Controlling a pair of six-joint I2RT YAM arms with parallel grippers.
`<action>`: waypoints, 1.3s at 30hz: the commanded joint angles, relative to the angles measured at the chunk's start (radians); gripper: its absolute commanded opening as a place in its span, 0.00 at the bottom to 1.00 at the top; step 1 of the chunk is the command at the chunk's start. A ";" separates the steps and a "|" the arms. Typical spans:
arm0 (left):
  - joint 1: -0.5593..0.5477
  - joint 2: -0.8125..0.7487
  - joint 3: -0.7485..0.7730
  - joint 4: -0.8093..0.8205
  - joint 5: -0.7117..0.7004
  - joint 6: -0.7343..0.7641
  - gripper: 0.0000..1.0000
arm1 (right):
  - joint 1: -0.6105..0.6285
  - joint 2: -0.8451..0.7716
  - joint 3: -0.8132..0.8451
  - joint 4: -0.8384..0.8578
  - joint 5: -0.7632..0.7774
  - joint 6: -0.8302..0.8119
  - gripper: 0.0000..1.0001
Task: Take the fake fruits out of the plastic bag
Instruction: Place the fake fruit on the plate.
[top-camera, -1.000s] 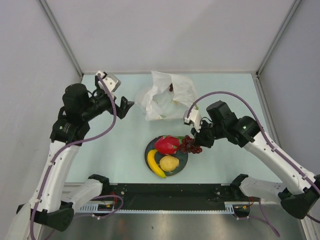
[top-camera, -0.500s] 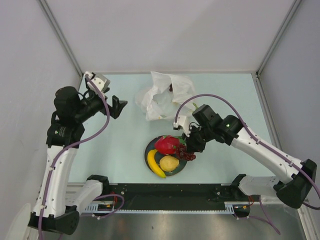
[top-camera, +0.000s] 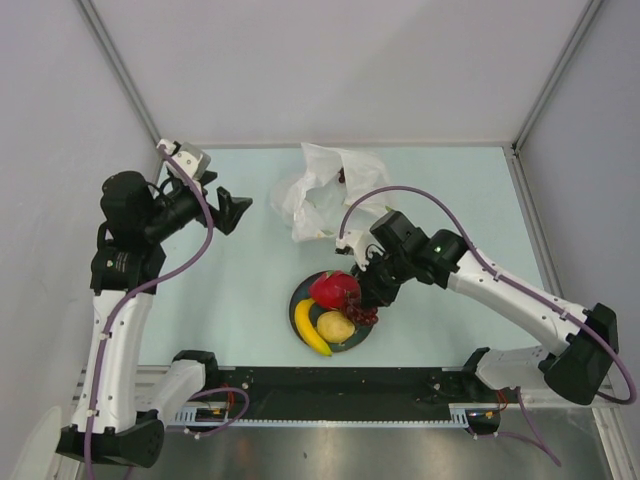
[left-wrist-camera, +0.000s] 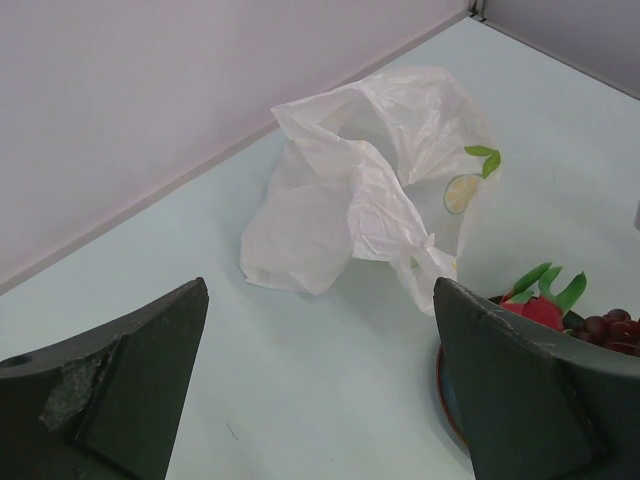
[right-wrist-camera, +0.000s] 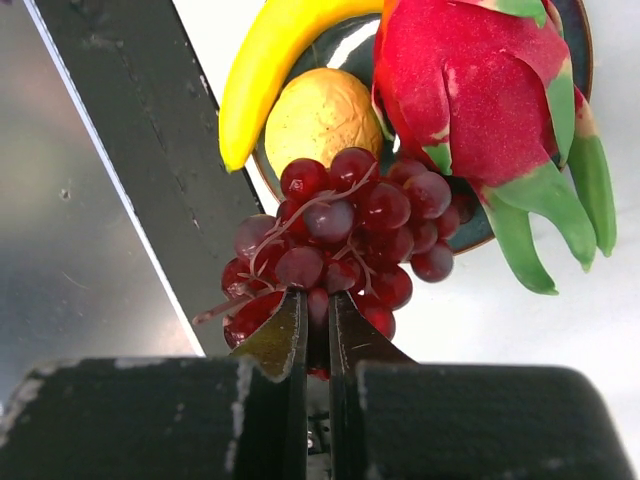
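Grape bunch (right-wrist-camera: 340, 235): dark red, glossy, near side clamped in the right tool (right-wrist-camera: 318, 330). It sits over the right rim of the plate (top-camera: 297, 300), beside the dragon fruit (top-camera: 335, 289). A second ago it hung right of the plate. Plate contact: can't tell. Banana (top-camera: 309, 328) lies along the plate's left rim, beside the yellow fruit (top-camera: 337, 326). Left tool (top-camera: 237, 210) wide apart, empty, pulled back left. Plastic bag (top-camera: 325, 195) lies crumpled on the far desk (top-camera: 240, 300).

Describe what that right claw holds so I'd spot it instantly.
On the pale green table, find the round dark plate near the front. At its right rim, the right gripper pinches a bunch of dark red toy grapes. Unlike the neighbouring pink dragon fruit, yellow banana and round yellow fruit, it is a cluster of small globes.
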 joint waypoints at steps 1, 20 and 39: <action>0.009 -0.010 0.009 0.028 0.053 -0.023 1.00 | 0.004 0.021 0.014 0.056 -0.002 0.077 0.00; 0.009 0.009 0.000 0.048 0.101 -0.043 1.00 | 0.006 0.065 0.014 0.078 -0.011 0.149 0.00; 0.009 0.033 -0.018 0.031 0.115 -0.046 1.00 | 0.055 0.286 0.138 0.139 -0.026 0.348 0.06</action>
